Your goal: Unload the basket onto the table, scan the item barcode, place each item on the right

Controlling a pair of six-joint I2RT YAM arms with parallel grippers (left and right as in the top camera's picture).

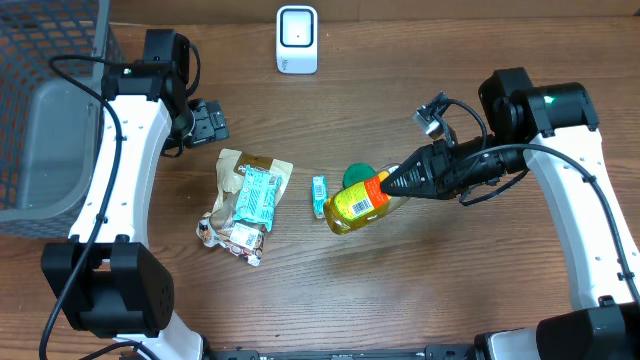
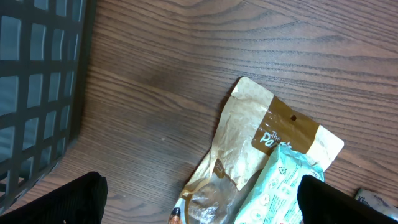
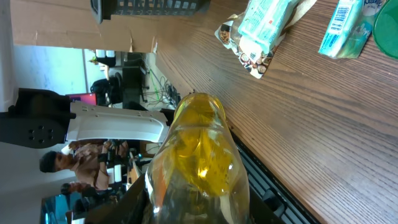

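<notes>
Clear, glossy plastic on the bottle (image 3: 199,155) in the right gripper (image 1: 388,184), catching the light. The desk (image 1: 450,280) beneath is matt wood grain. Under the left gripper (image 2: 202,208), a dull, creased brown paper pouch (image 2: 249,137), with a shiny crinkled plastic wrapper (image 2: 280,186) on it.

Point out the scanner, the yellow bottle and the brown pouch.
white scanner (image 1: 297,38), overhead view, front face
yellow bottle (image 1: 357,205), overhead view, label
brown pouch (image 2: 245,130), left wrist view, upper panel
</notes>
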